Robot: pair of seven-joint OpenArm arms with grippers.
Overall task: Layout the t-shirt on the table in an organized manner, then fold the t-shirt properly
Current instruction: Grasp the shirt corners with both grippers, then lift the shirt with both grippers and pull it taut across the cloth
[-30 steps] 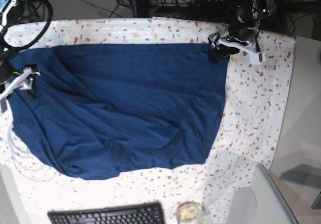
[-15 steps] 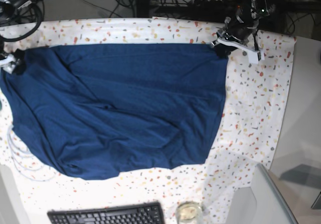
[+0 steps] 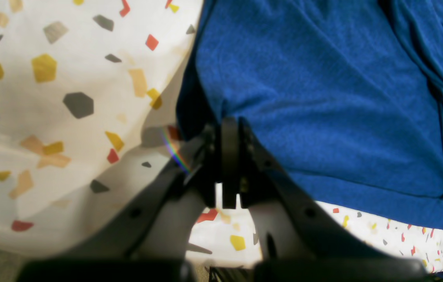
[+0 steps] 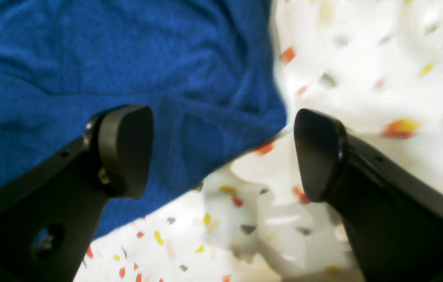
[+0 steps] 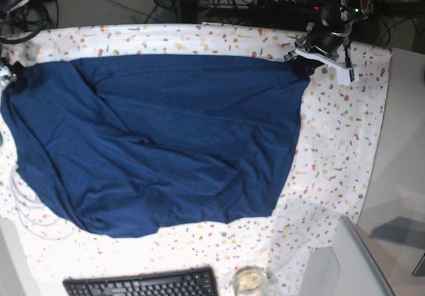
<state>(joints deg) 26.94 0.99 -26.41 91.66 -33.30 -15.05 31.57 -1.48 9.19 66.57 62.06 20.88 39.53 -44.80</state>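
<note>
- The large plain navy-blue knit t-shirt (image 5: pixel 159 143) lies spread over the wide table (image 5: pixel 345 143) with its white cloth flecked red, yellow and grey. It covers most of the left and centre of the base view; its far edge runs nearly straight along the far side.
- Left gripper (image 3: pixel 229 129): fingers pressed together, pinching the far right corner of the shirt. In the left wrist view the fabric bunches right at the tips. In the base view this gripper (image 5: pixel 302 60) sits at that corner.
- A second ago these fingers were spread over the same corner; they have now closed, and the corner has been drawn slightly further right and far. The far edge looks tauter than before.
- Right gripper (image 4: pixel 221 152): fingers spread wide, straddling the shirt's far left corner; one finger over the blue fabric, the other over bare cloth. Nothing pinched yet. In the base view this gripper (image 5: pixel 6 77) is nearly off the left border, further out than a second ago.
- Judgement: we are still in the laying-out stage. One corner is secured; the opposite one is lined up but not gripped.
- Diagonal creases remain across the left half, and the near hem curves unevenly, so flattening is not finished.
- Also on the table: a black keyboard (image 5: pixel 143 284) and a small glass jar (image 5: pixel 250 281) at the near edge, clear of the shirt.
</note>
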